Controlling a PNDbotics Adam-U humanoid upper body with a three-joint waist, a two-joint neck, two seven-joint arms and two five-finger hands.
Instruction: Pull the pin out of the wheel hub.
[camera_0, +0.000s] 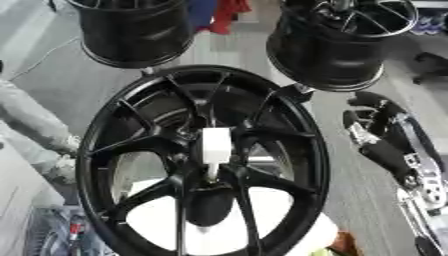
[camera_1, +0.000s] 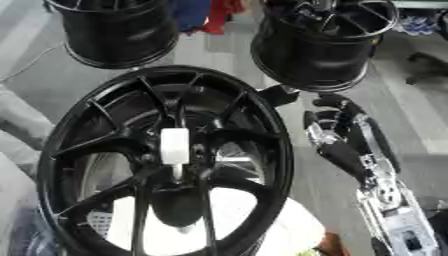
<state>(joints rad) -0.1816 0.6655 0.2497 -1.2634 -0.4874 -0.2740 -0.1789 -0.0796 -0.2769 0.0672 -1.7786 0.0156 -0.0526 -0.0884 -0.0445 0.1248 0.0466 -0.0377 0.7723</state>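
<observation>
Right hand hangs beside the wheel rim, fingers curled, holding nothing.
The white pin sits in the hub's centre; two more black rims stand behind on grey floor.

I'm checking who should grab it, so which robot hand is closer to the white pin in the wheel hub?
Right. The right robot hand hangs just outside the wheel rim, right of the white pin. No left robot hand shows.
</observation>
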